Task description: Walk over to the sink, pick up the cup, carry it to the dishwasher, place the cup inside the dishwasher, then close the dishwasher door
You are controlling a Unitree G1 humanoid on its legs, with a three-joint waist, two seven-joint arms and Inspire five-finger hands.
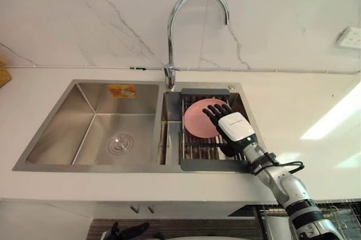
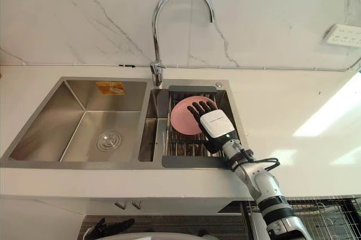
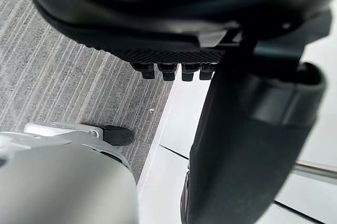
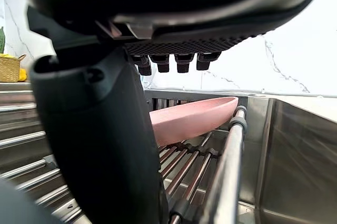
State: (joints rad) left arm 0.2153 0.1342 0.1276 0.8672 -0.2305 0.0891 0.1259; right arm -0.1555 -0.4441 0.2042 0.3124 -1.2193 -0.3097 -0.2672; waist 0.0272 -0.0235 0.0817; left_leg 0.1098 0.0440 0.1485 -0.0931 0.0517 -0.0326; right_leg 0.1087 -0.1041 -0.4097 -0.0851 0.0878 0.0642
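The right robot hand (image 1: 234,128) is open, its fingers spread straight over a shallow round pink dish (image 1: 194,120). The dish leans on the metal wire rack (image 1: 194,149) in the right basin of the steel double sink (image 1: 84,127), set in the white bench (image 1: 304,155). The left robot hand (image 1: 131,231) hangs low, its fingers relaxed.

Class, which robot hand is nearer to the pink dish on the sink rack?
Right. The right robot hand reaches over the pink dish on the rack, fingers straight; the left robot hand hangs below the counter edge, far from it.
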